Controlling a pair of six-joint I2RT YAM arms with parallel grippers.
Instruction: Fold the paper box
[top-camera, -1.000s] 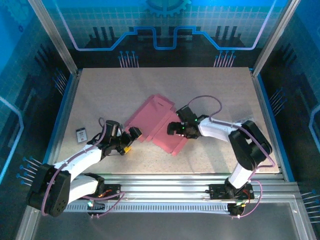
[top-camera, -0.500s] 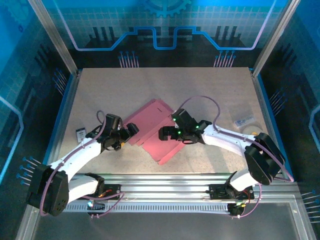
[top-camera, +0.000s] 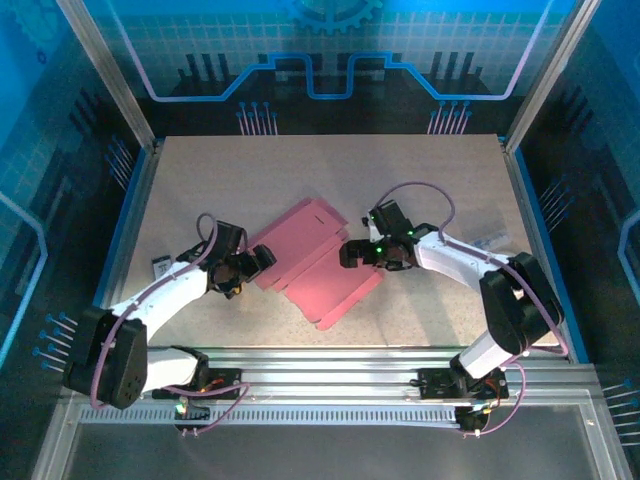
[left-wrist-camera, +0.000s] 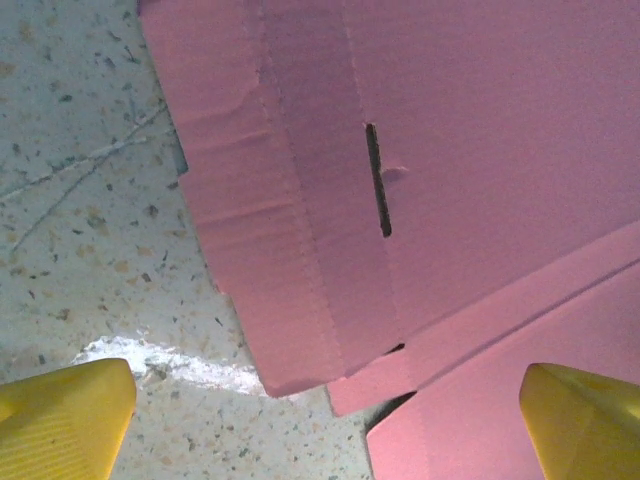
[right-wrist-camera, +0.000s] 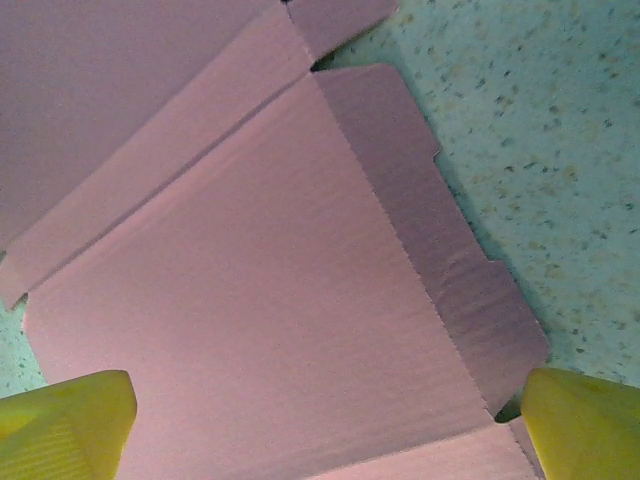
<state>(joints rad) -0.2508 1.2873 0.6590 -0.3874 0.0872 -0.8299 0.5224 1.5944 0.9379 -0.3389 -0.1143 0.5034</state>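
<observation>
The paper box (top-camera: 315, 262) lies flat and unfolded in the middle of the table, pink with creased panels and flaps. My left gripper (top-camera: 262, 258) hovers at its left edge, open. In the left wrist view its yellow fingertips (left-wrist-camera: 62, 412) straddle a corner flap of the box (left-wrist-camera: 450, 150), which has a narrow slot (left-wrist-camera: 378, 182). My right gripper (top-camera: 350, 252) is above the box's right side, also open. Seen from the right wrist, a wide panel of the box (right-wrist-camera: 250, 300) and its notched side flap (right-wrist-camera: 455, 270) lie between the yellow fingertips (right-wrist-camera: 580, 420). Neither gripper holds anything.
A small dark card (top-camera: 162, 266) lies on the table left of the left arm. A white object (top-camera: 490, 241) sits at the right, partly hidden behind the right arm. Metal frame rails (top-camera: 130, 215) and blue panels border the speckled tabletop (top-camera: 300, 170).
The right gripper swept left over the box and has come back right. The box has slid and turned slightly toward the near left. The left gripper edged up to the box's left edge.
</observation>
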